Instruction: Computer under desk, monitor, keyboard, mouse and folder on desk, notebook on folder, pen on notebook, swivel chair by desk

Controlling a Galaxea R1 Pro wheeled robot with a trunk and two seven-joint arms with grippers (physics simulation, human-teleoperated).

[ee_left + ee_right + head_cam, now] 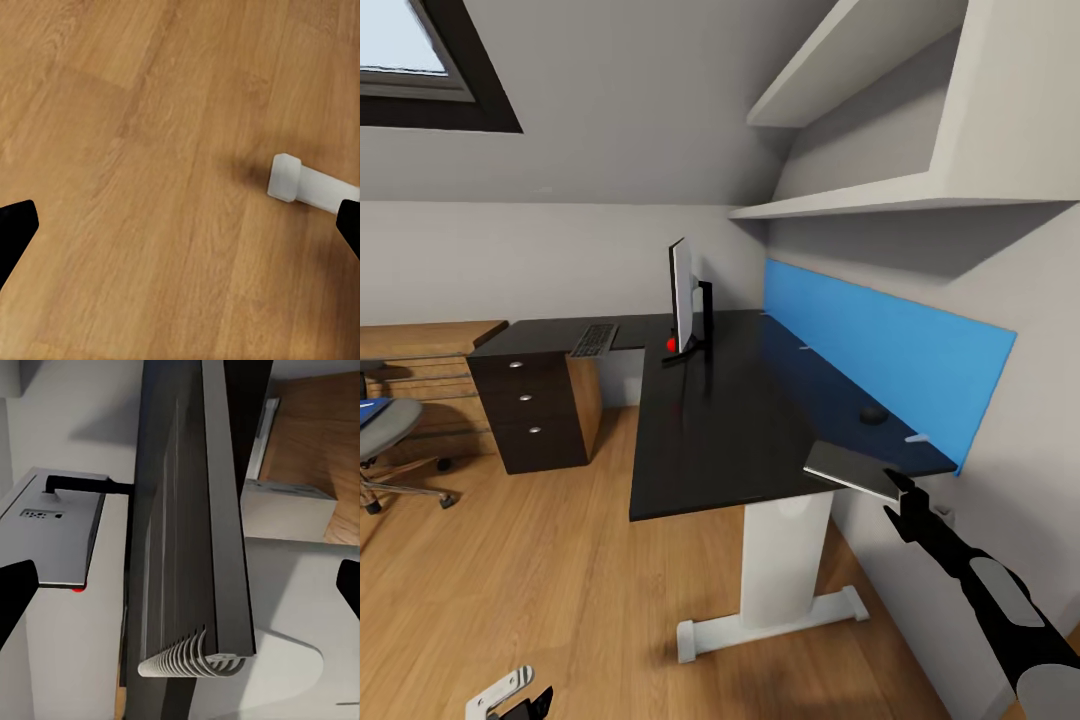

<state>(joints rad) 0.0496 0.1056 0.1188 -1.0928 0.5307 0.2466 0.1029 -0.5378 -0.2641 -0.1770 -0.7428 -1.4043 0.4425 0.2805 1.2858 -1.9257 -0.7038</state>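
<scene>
Now your right gripper [897, 489] is open around the notebook [850, 468] at the desk's [710, 440] near right corner, its long axis slanting across that edge. Level it once gripped; the folder isn't under it yet. Your left gripper [520, 700] hangs apart over bare floor [150, 150].

Grey notebook [852, 468] between open fingers at desk [720, 420] corner.

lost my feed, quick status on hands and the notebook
Right hand open around notebook, at desk near corner. Left hand open, low over floor. Mouse just beyond; folder on chair.
</scene>
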